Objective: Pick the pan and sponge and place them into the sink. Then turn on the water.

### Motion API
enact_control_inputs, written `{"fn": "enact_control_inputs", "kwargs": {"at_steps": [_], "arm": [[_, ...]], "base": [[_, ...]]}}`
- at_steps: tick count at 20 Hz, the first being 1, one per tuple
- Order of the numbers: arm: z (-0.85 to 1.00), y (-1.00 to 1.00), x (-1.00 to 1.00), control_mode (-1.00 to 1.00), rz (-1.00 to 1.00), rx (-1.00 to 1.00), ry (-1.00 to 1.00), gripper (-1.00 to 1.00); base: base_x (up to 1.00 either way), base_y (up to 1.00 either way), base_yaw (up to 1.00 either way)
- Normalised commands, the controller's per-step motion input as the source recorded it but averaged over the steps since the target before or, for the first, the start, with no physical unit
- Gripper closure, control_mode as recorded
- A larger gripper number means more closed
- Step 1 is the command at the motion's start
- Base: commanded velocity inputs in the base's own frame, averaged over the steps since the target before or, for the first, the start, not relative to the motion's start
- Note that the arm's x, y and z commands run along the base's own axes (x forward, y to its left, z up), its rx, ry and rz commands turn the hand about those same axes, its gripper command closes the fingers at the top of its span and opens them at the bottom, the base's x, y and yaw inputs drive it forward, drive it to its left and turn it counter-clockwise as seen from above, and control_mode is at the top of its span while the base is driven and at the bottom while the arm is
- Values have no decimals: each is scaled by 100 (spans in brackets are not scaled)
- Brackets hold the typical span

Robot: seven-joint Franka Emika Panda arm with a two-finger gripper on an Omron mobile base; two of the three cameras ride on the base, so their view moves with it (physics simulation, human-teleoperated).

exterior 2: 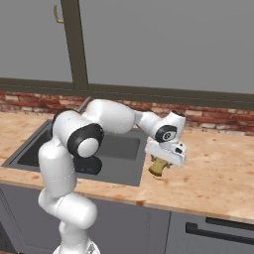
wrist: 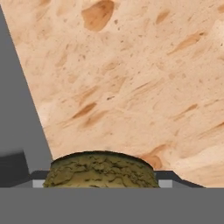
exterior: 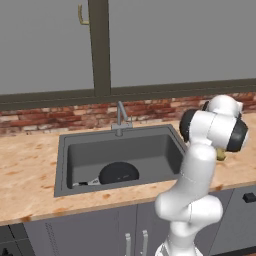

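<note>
My pincer [exterior 2: 159,167] gripped the small yellow-olive sponge block [exterior 2: 158,167] above the speckled counter [exterior 2: 213,173], jaws spread wide around it.

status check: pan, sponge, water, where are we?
Done: the pan lies in the sink. In hand: the gripper holds the sponge above the counter, right of the sink. Left: put the sponge in the sink, then turn on the faucet; no stream is visible.

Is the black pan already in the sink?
Yes, the pan lies on the floor of the sink, near its front wall.
</note>
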Motion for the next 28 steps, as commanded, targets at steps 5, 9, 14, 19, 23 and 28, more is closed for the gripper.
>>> {"fn": "enact_control_inputs", "kwargs": {"at_steps": [5, 9, 14, 19, 23, 28], "arm": [[17, 59, -1, -100, -2, -4, -10, 100], [14, 59, 0, -100, -2, -4, -10, 100], [11, 59, 2, -100, -2, -2, -9, 100], [5, 56, 11, -100, -2, 0, -6, 100], [0, 44, 24, -100, -1, 2, -2, 100], [-4, 35, 30, -100, 0, 6, 0, 100]], "base": [[0, 0, 0], [0, 0, 0], [0, 0, 0], [0, 0, 0], [0, 0, 0], [0, 0, 0]]}}
